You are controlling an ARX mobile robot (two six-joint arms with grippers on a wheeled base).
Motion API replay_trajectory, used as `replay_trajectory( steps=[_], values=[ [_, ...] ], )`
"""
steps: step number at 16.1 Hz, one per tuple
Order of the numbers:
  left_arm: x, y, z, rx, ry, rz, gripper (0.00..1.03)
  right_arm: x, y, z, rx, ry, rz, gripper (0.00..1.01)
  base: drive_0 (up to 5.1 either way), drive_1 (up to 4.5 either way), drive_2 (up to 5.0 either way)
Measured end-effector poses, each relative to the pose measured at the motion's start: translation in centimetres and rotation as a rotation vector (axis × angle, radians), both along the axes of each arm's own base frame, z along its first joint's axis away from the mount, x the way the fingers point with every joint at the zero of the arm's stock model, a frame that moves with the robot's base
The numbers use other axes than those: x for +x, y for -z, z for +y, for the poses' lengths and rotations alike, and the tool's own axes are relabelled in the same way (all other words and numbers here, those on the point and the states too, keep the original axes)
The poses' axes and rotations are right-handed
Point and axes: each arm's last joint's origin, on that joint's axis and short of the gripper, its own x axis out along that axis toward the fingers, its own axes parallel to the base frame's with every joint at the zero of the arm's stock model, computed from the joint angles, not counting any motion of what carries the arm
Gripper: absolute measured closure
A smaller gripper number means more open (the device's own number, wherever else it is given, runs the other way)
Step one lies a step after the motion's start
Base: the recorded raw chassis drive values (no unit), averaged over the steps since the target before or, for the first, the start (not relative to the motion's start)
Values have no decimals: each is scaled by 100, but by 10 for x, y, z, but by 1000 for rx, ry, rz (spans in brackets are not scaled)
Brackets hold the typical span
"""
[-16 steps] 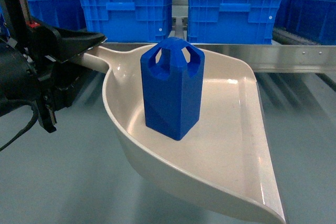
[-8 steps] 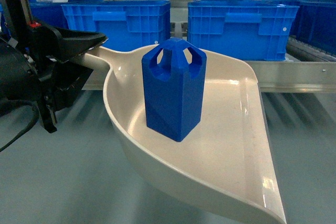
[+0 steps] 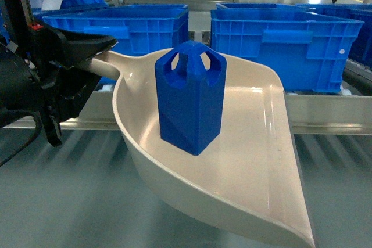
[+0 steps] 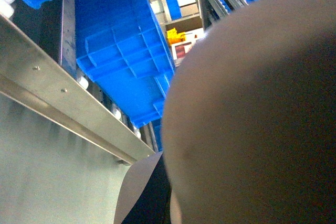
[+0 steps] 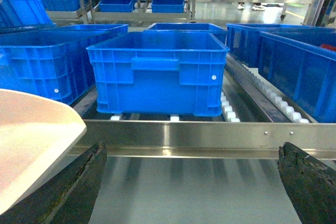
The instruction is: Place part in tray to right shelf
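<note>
— Leftmost, what is entered first?
— Item one: left pincer [image 3: 96, 50], black, clamped on the handle of the tray [image 3: 261, 166]. Its wrist view is mostly filled by the tray's blurred beige underside [image 4: 252, 108].

— And the tray itself?
— Item two: cream scoop, handle to the left, flat lip toward the lower right, held above the grey floor [image 3: 70, 201]. Its edge also shows at the left of the right wrist view [image 5: 31, 135].

— Contents?
— Item three: the part [image 3: 190, 100], one bright-blue block, upright, standing inside the tray near its middle, arched loops on top.

— Behind that?
— Item four: the right shelf [image 3: 325, 114], steel front rail running across; white rollers [image 5: 228, 109] visible in its lanes. Two large blue crates sit on it: a left crate [image 3: 125, 27] and a right crate [image 3: 279, 42]. The right wrist view faces one crate [image 5: 157, 72] squarely, with more crates either side.

— Right pincer?
— Item five: right pincer [image 5: 191, 182], spread wide, nothing between its dark fingertips [image 5: 307, 179], in front of the rail; not seen from the head camera.
</note>
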Motion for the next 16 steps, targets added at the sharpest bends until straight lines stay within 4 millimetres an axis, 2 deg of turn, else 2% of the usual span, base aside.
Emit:
replay_trajectory(
  steps=[8,16],
  values=[
    [0,0,-1,0,10,1,87,0,0,0,0,1,2,3,-238,485,-242],
    [0,0,1,0,-3,0,87,0,0,0,0,0,1,3,-4,221,-228]
  ],
)
